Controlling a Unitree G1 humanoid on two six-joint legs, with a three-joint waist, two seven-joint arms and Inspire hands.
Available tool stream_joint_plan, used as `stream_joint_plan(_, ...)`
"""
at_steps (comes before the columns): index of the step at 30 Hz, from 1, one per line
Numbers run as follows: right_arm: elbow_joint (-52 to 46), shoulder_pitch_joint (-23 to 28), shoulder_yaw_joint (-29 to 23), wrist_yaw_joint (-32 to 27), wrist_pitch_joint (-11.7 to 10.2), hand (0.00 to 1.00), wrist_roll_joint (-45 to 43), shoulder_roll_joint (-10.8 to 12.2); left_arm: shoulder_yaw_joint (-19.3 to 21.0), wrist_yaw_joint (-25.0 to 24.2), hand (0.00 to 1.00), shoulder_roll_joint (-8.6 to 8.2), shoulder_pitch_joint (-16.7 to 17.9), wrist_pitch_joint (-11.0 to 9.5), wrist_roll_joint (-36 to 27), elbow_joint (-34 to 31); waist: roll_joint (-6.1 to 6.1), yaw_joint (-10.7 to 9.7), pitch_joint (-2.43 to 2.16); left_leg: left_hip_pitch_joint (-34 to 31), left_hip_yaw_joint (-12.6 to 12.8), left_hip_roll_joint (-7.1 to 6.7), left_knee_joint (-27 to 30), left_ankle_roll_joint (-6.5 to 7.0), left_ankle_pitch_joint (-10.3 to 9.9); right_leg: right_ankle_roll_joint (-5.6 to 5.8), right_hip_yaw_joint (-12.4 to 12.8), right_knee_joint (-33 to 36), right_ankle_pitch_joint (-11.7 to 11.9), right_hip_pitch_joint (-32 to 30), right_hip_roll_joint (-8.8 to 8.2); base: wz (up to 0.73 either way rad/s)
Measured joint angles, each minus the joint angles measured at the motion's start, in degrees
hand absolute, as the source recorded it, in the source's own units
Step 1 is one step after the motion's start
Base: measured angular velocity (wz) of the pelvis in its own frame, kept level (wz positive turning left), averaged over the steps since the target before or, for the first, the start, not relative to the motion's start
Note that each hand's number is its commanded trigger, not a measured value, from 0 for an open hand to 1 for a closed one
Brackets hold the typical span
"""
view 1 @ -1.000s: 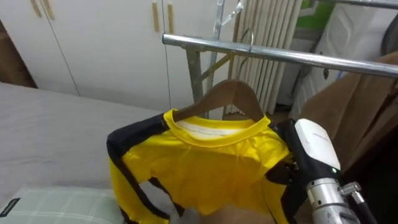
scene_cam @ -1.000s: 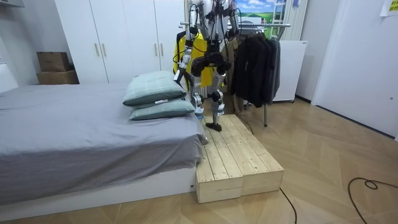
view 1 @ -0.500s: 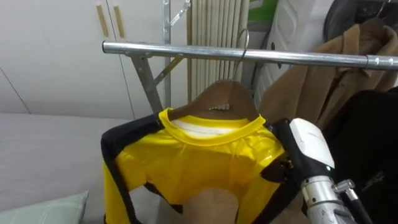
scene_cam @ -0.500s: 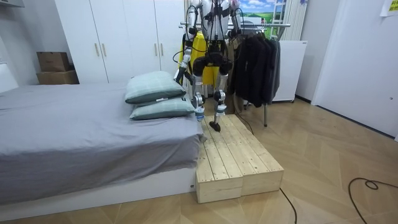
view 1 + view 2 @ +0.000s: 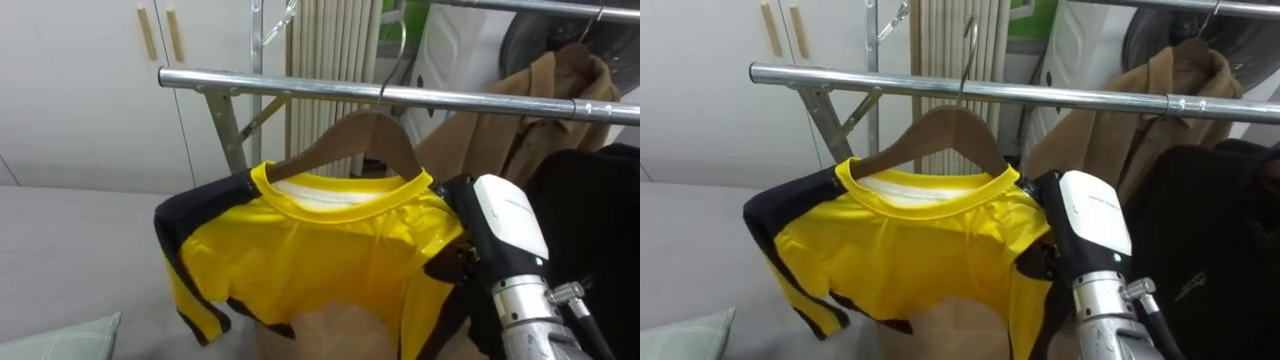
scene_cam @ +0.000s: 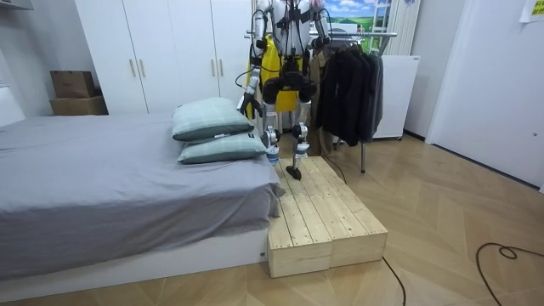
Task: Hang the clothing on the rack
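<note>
A silver metal rail (image 5: 300, 85) runs level across the eye views. Just below it is a brown wooden hanger (image 5: 352, 138) carrying a yellow shirt with black sleeves (image 5: 320, 255). The collar sits on the hanger's shoulders and the cloth drapes down under the rail. The hanger's thin metal hook (image 5: 392, 55) rises from the wood, crosses the rail and curves above it. Whether the hook rests on the rail cannot be told.

The right robot hand (image 5: 503, 225) is below the rail, against the shirt's right shoulder, with its white back turned to the camera. Its far part lies behind the cloth, and it holds the shirt.

Behind the rail, toward its right end, hangs a tan coat (image 5: 535, 115), with a black garment (image 5: 590, 220) lower down beside it. Behind the rail's left end stand white wardrobe doors with wooden handles (image 5: 100, 80).

In the room view the robot stands upright on a pale wooden platform (image 6: 327, 217), facing the rail. A grey bed (image 6: 102, 187) with two pale green pillows (image 6: 212, 119) lies at the room view's left. The left robot hand (image 6: 246, 104) hangs at the robot's side, well below the rail. It is too small there to tell how it is set.
</note>
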Motion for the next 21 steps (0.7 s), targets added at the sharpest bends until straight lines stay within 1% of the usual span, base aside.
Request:
stream_joint_plan(3,0.0,1.6,-1.1,0.0,-0.7,1.00,0.0,0.0,0.3,0.0,0.00,-0.07,0.0,0.0,0.0,-0.1,0.14,0.0,0.09,0.1,0.0,0.06,0.0,-0.04,-0.1,-0.03,-0.3,0.0,0.0,0.1,0.01,0.00)
stream_joint_plan(7,0.0,2.1,-1.6,0.0,-0.7,1.00,-0.1,0.0,0.5,0.0,0.00,-0.15,0.0,0.0,0.0,-0.1,0.26,0.1,0.14,0.1,0.2,0.11,-0.1,-0.12,-0.1,-0.08,-0.3,0.0,0.0,0.0,0.11,-0.02)
stream_joint_plan(10,0.0,2.2,-3.0,0.0,-1.0,1.00,-0.1,0.0,0.5,-0.1,0.00,-0.25,0.0,0.0,0.0,-0.2,0.46,0.2,0.10,0.2,0.2,0.11,-0.1,-0.37,-0.2,-0.13,-0.3,0.1,0.0,0.1,0.10,0.00)
stream_joint_plan(13,0.0,3.3,-3.6,-0.9,-1.1,1.00,0.3,0.0,0.5,-0.1,0.00,-0.36,0.0,0.0,0.0,-0.2,0.69,0.2,0.09,0.6,0.3,0.07,-0.2,-0.35,-0.2,-0.20,0.0,0.0,-0.1,0.4,0.21,-0.02)
stream_joint_plan(17,0.0,3.5,-3.5,-0.9,-1.2,1.00,0.1,0.0,0.5,-0.1,0.00,-0.37,0.0,-0.1,0.0,-0.5,1.00,0.2,-0.06,1.0,0.3,0.09,-0.4,-0.36,-0.2,-0.21,-0.6,0.1,0.0,0.8,0.03,0.00)
stream_joint_plan(21,0.0,3.5,-3.5,-0.9,-1.3,1.00,-0.1,0.0,0.6,-0.1,0.00,-0.37,0.0,-0.2,0.0,-0.7,1.04,0.2,-0.06,1.0,0.0,0.10,-0.4,-0.36,-0.2,-0.24,-1.1,0.1,0.0,0.9,-0.04,0.01)
